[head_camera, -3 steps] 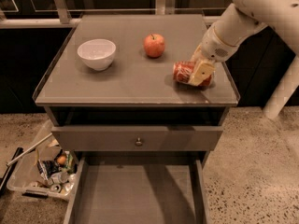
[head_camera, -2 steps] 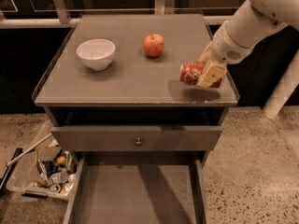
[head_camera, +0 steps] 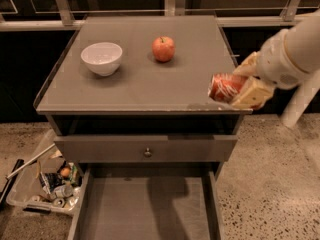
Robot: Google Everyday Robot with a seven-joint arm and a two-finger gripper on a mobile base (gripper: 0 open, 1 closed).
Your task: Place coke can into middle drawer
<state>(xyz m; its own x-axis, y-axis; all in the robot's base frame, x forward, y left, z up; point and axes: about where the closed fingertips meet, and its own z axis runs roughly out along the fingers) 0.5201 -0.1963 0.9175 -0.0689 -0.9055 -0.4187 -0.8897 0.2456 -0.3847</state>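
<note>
The coke can [head_camera: 226,87], red-orange with white lettering, lies sideways in my gripper [head_camera: 241,83], which is shut on it. I hold it just above the right front corner of the cabinet top [head_camera: 135,84], partly past the right edge. The pale fingers [head_camera: 253,94] clamp the can's right end, and the white arm reaches in from the right. The middle drawer [head_camera: 147,209] is pulled open low at the front, its flat grey floor bare. It lies below and left of the can.
A white bowl [head_camera: 102,58] and a red-orange apple [head_camera: 163,48] stand on the cabinet top. A closed drawer front with a small knob [head_camera: 146,152] sits above the open drawer. A clear bin of clutter [head_camera: 47,184] is on the floor at left.
My gripper has lifted the coke can off the cabinet top and carried it right and toward the front edge. Bowl and apple have not moved.
</note>
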